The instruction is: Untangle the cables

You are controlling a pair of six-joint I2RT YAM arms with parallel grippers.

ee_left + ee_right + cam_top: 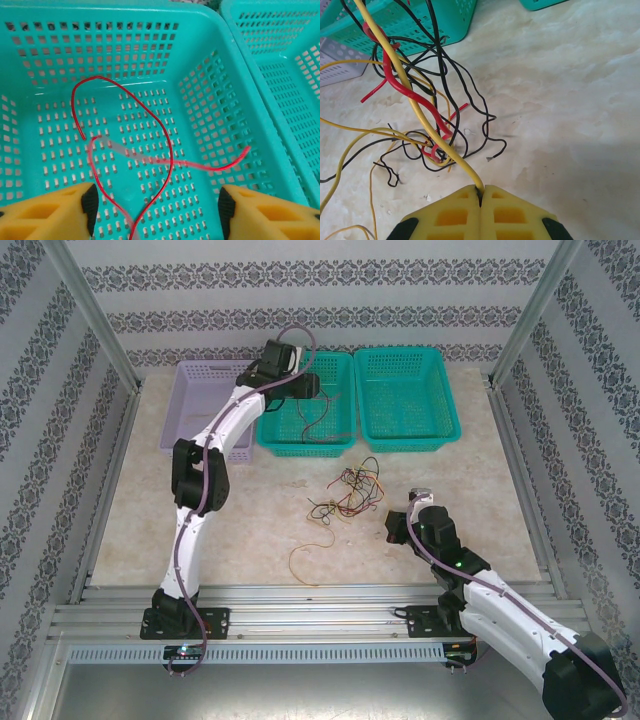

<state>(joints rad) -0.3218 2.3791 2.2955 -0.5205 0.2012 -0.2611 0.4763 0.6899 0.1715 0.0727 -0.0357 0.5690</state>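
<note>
A tangle of red, yellow and black cables [345, 495] [420, 115] lies on the table in front of the baskets. My right gripper [480, 192] [392, 527] sits just right of the tangle, shut on a yellow cable [420, 112] that runs up out of the jaws through the knot. My left gripper [157, 210] [300, 390] hangs open over the middle teal basket [120, 12] [305, 445]. A loose red cable [170, 145] curls on that basket's floor between and beyond the fingers [90, 207], part of it blurred. Nothing is held between them.
A second teal basket [405, 395] [285, 75] stands to the right and a purple basket [200, 390] [335, 65] to the left. A yellow-orange cable end runs out of the tangle to near the table's front edge. Patterned walls enclose the table.
</note>
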